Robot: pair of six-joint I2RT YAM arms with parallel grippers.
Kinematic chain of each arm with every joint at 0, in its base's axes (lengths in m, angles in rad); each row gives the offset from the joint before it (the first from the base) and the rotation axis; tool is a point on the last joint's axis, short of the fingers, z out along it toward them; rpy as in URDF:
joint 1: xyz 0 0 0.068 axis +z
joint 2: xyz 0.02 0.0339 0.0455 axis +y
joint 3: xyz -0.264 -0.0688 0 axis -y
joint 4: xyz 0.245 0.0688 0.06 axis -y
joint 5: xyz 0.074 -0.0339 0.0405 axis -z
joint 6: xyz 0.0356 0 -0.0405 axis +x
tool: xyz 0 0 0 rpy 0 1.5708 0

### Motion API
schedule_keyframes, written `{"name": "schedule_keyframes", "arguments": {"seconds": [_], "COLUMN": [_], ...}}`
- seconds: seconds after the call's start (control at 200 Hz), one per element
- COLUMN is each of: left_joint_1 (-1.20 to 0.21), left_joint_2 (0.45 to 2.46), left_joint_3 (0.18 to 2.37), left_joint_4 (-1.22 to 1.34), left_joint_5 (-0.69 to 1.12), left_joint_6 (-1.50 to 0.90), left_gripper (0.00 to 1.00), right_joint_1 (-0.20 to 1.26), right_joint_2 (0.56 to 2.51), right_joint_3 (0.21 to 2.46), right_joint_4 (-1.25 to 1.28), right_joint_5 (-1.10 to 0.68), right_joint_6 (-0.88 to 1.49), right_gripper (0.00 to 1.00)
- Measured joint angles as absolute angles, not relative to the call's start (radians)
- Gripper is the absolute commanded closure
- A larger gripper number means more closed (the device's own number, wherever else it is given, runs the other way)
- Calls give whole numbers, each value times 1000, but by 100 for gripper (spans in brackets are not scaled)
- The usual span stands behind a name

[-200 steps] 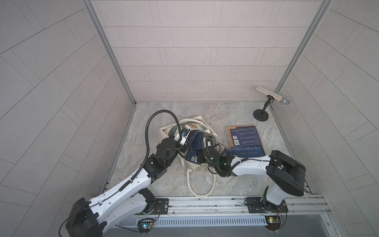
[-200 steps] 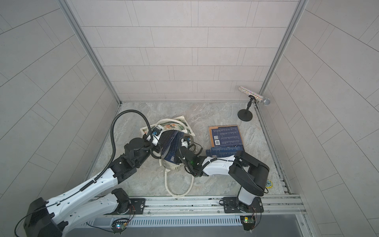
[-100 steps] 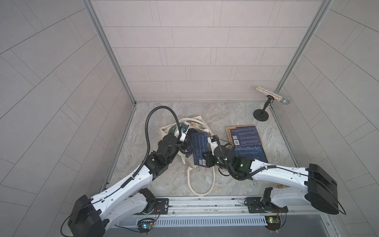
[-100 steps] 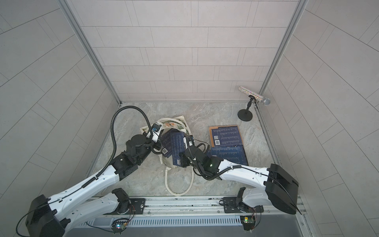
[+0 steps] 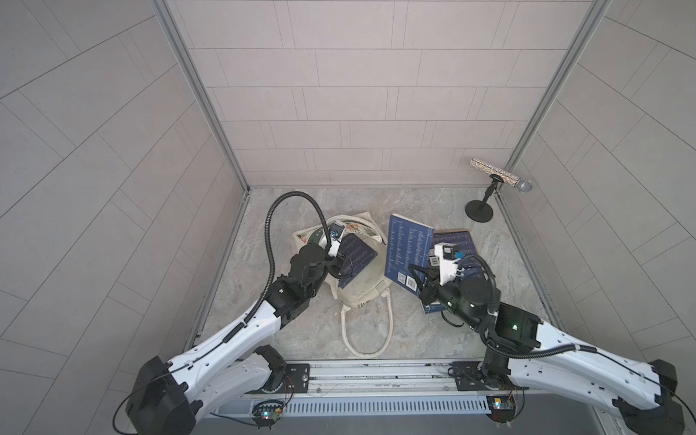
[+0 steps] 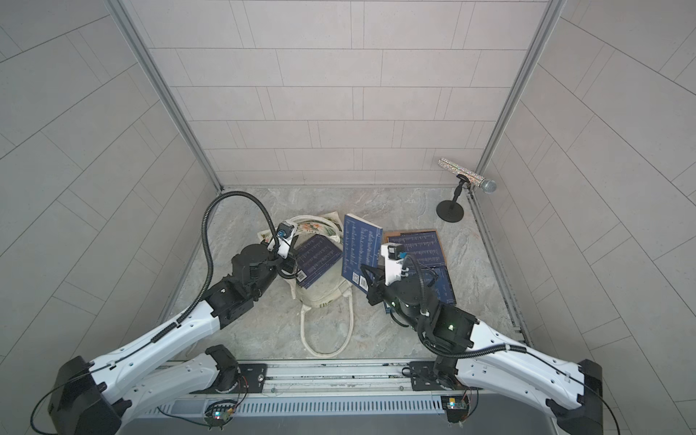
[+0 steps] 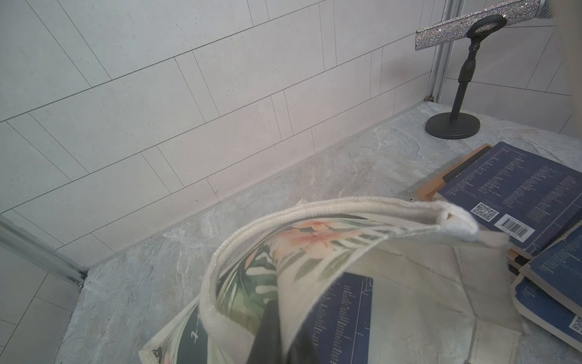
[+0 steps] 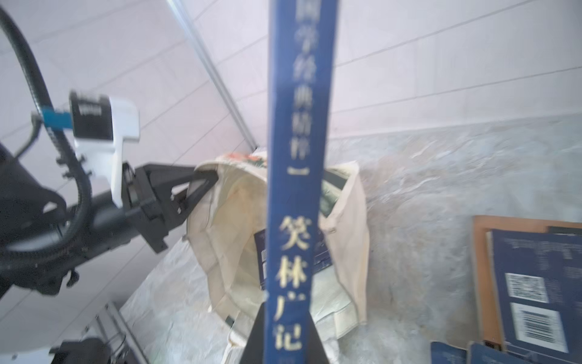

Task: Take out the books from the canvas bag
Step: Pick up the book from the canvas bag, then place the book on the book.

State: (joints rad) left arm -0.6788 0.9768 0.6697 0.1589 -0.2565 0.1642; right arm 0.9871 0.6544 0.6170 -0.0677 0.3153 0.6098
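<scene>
Tiled walls (image 5: 339, 94) enclose a grey, perhaps stone, tabletop (image 5: 433, 205)

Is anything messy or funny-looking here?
Yes. The right pincer holds one navy book up on end in the air. Another book lies in the mouth of the crumpled canvas bag, and the pile of books beside it lies crooked, not squared.

You have a grey marbled surface (image 5: 414, 203). Canvas bag (image 5: 361, 286) lies mid-surface; books (image 5: 452, 241) are stacked flat nearer the right edge; microphone stand (image 5: 479, 215) sits in the far right corner.
</scene>
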Motion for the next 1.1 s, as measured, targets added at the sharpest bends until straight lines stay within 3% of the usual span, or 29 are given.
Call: {"name": "schedule_keyframes", "arguments": {"seconds": [0.225, 0.5, 0.861, 1.101], "left_joint_1": [-679, -678, -678, -678], "left_joint_2": [976, 976, 976, 976], "left_joint_3": [670, 670, 670, 670], "left_joint_4": [159, 158, 157, 154], "left_joint_5": [-252, -247, -236, -231], "left_joint_6": [158, 155, 154, 154], "left_gripper": [100, 100, 100, 100], "right_joint_1": [871, 749, 452, 345], "right_joint_2": [486, 421, 621, 772], "right_joint_3": [530, 416, 252, 251], "right_joint_4": [-177, -225, 121, 301], "right_joint_5": [484, 516, 302, 293], "right_joint_6": [737, 904, 1054, 1148], "right_gripper": [100, 100, 100, 100]}}
